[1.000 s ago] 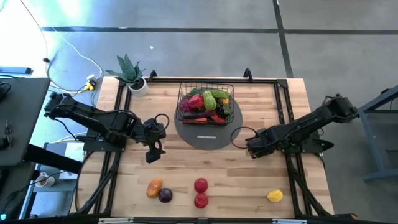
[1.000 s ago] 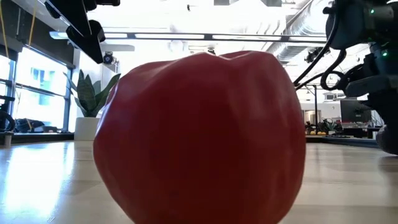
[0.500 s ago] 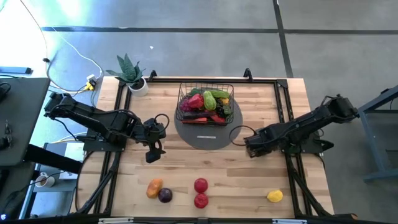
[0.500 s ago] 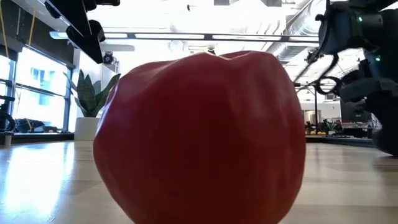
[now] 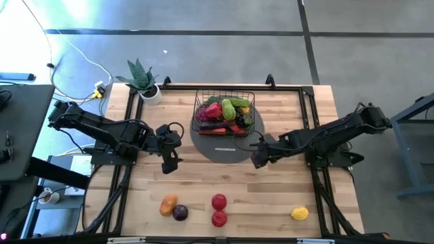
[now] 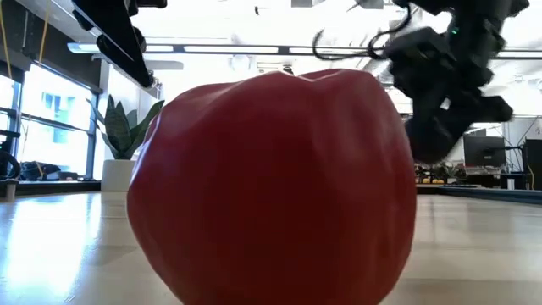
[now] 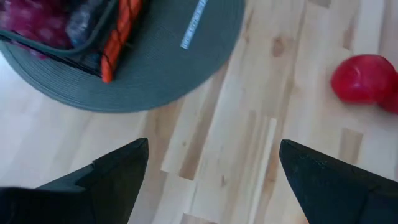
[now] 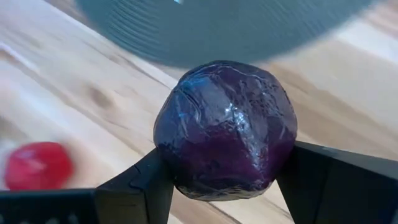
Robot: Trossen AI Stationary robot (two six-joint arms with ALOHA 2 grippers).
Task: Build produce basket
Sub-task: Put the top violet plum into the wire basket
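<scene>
The black wire basket [image 5: 224,112], filled with produce, stands on a grey round disc [image 5: 224,148] at the table's far middle. My right gripper [image 5: 260,158] hovers at the disc's near right edge, shut on a round dark-purple fruit [image 8: 225,127]. My left gripper [image 5: 168,163] hangs open over bare wood left of the disc, its fingers [image 7: 118,174] wide apart with nothing between them. More produce rests on the table's near part: an orange piece [image 5: 168,204], a purple one [image 5: 180,213], two red ones [image 5: 218,201] and a yellow one [image 5: 299,213]. My right gripper pinches the purple fruit between its two fingers, one finger [image 8: 140,183] on each of two opposite sides [image 8: 171,155] of its lower half. The fingers slant down from the table's right. The fruit sits lifted clear of the wood, near the disc's edge [image 8: 236,25].
A potted plant [image 5: 142,80] stands at the far left corner. In the low view a big red fruit [image 6: 271,186] right before the camera hides most of the table. Bare wood lies between the disc and the near row of produce.
My right gripper has moved toward the table's left, up to the disc's near right edge, rising and tipping as it went, with the purple fruit carried clear of the table.
</scene>
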